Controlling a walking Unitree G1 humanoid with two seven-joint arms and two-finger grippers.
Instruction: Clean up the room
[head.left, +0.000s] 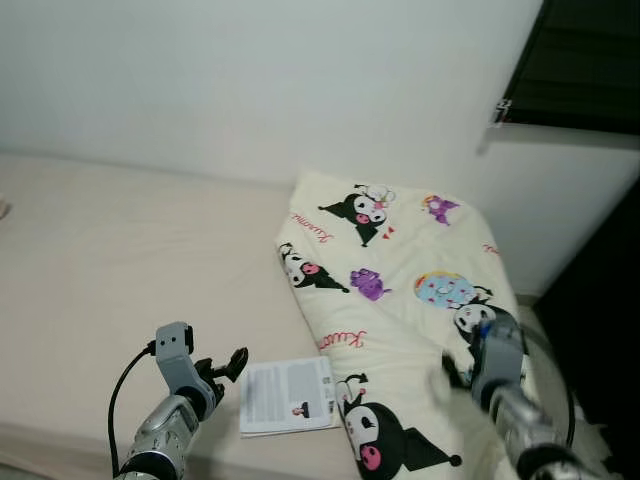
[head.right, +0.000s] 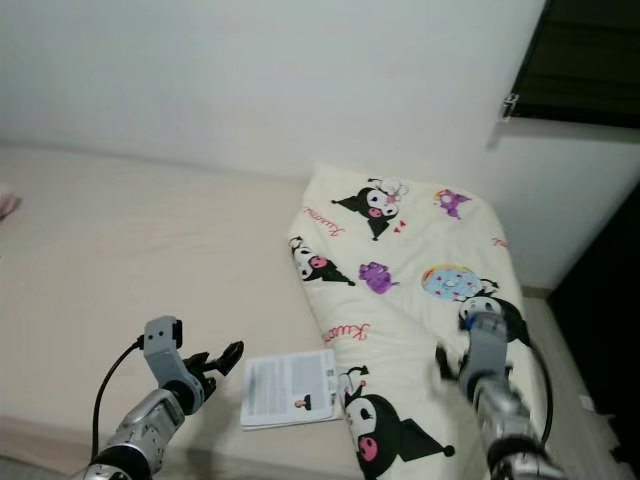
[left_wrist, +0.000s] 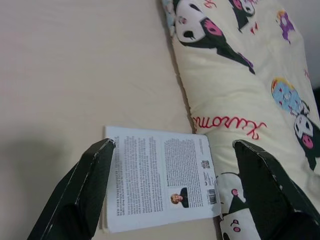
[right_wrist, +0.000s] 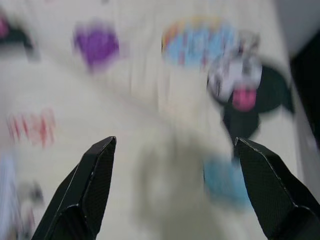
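Looking down through the head camera, I saw a beige bed (head.left: 110, 250) running across the left and centre of the frame, with a white wall (head.left: 250, 80) behind it along the top. A cream quilt (head.left: 400, 290) printed with black cartoon characters lay folded over the right part of the bed, reaching from the middle of the frame down to the lower right. A white booklet (head.left: 288, 394) with printed text and a small portrait photo lay flat on the bed at lower centre, its right edge touching or tucked just under the quilt's edge; I could not tell which. My left gripper (head.left: 225, 368) hovered at lower left, just beside the booklet's left edge and apart from it, its fingers (left_wrist: 80, 190) spread wide, holding nothing; in the left wrist view the booklet (left_wrist: 160, 182) sat between the two spread fingers. My right gripper (right_wrist: 175, 195) was at lower right above the quilt, and its wrist view, blurred, showed its fingers (right_wrist: 87, 190) parted and empty over the quilt's (right_wrist: 150, 100) printed cloth. A dark window frame (head.left: 585, 65) filled the upper right corner, and a dark strip ran down the right edge beside the bed.
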